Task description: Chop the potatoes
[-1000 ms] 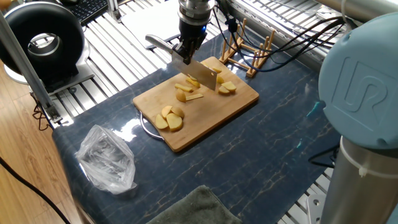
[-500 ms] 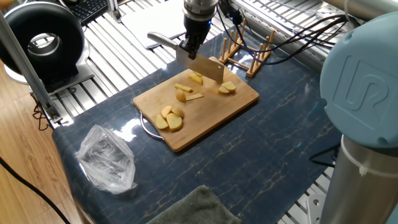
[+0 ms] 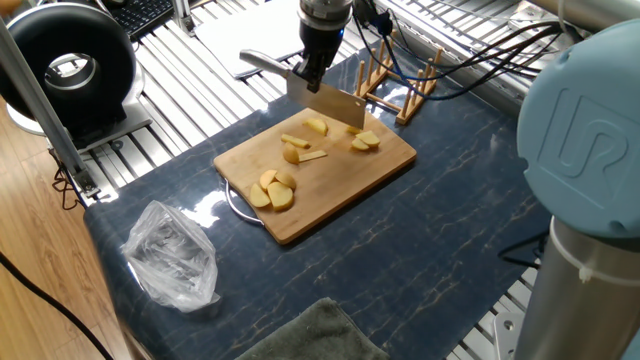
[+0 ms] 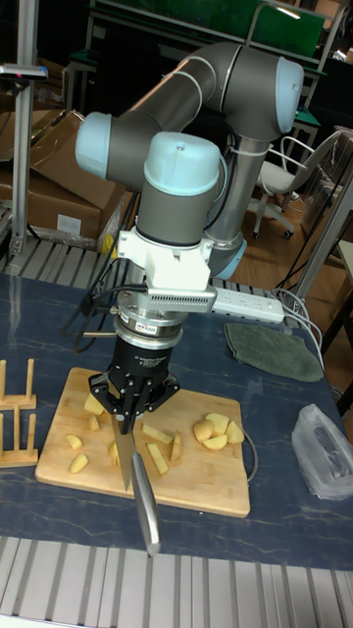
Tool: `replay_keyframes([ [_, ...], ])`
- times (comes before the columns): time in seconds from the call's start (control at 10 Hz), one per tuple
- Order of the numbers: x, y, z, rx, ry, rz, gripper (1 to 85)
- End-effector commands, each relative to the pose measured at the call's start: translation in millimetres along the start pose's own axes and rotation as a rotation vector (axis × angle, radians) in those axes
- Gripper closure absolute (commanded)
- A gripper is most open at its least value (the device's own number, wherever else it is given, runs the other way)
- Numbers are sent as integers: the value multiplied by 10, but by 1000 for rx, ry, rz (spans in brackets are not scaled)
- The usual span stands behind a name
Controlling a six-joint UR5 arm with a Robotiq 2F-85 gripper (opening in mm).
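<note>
Gripper (image 3: 312, 72) clamped on knife (image 3: 325, 103), blade held above far edge of bamboo board (image 3: 340, 190). Potatoes (image 3: 272, 188) scattered on board: cluster at near left, slices mid-board, wedges far right. Plastic bag (image 3: 172, 255) near left on table (image 3: 440, 230).

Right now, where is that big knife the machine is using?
In the fixed view the knife is held in the gripper, raised over the far edge of the cutting board, above the potatoes and beside the wooden rack.
</note>
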State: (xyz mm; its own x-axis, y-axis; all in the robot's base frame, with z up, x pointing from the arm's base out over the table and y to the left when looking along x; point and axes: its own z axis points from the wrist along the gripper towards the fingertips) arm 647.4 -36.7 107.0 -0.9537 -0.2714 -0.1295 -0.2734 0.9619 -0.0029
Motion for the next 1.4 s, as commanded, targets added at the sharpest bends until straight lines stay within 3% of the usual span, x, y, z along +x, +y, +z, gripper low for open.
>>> replay_keyframes([
  [0.0,-17,33,25,-17,-18,10,847],
  [0.8,-55,327,220,-52,-37,91,847],
  [1.3,-43,267,293,-56,-63,68,847],
])
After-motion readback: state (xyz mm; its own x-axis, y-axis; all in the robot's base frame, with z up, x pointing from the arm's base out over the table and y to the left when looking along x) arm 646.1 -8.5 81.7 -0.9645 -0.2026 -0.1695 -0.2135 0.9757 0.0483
